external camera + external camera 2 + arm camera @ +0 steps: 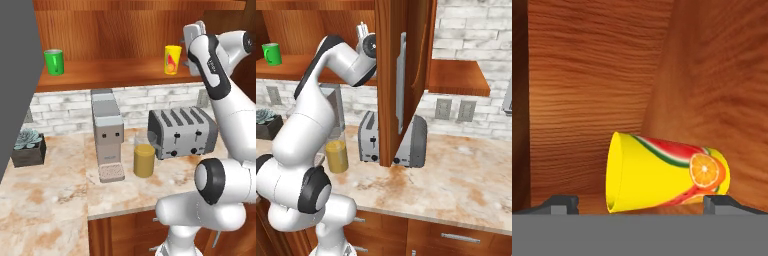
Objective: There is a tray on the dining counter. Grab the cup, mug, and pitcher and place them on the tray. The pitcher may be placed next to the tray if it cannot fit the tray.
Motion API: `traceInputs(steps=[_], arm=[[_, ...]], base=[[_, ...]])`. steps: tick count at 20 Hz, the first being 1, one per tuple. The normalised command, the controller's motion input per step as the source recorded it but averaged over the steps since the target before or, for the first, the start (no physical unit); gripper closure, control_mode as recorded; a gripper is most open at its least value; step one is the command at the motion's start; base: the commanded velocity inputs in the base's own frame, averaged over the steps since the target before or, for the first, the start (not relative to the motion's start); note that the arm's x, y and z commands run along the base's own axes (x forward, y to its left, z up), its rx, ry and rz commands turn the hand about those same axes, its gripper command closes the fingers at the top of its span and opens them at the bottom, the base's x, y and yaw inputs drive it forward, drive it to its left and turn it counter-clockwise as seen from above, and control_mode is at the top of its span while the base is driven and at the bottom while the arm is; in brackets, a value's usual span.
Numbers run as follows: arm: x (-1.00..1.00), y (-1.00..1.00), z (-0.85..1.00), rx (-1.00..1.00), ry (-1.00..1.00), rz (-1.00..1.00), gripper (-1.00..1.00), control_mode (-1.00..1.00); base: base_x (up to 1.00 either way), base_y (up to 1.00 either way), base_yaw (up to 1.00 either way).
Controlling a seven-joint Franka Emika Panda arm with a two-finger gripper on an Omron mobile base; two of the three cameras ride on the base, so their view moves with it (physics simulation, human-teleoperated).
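Cup (173, 59) beside, perhaps touching, end effector (191, 47)

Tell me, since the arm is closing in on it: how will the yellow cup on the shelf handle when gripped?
The cup looks tall and slender, so a sideways nudge might tip it. Its glossy tapered wall may slide between the fingers. It appears empty, hence probably light.

Even, bright rendered light; soft faint shadows; sharp, no glare
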Motion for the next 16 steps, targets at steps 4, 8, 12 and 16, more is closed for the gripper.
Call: traceInputs(steps=[4,8,12,16], arm=[[0.17,0.05,0.0,0.0,0.0,0.01,-1.0,-1.0],[0.14,0.02,0.0,0.0,0.02,0.0,-1.0,-1.0],[0.1,0.03,0.0,0.0,0.04,0.0,-1.0,-1.0],[0.06,0.01,0.0,0.0,0.05,0.0,-1.0,-1.0]], base=[[0.0,0.0,0.0],[0.0,0.0,0.0],[0.0,0.0,0.0],[0.0,0.0,0.0]])
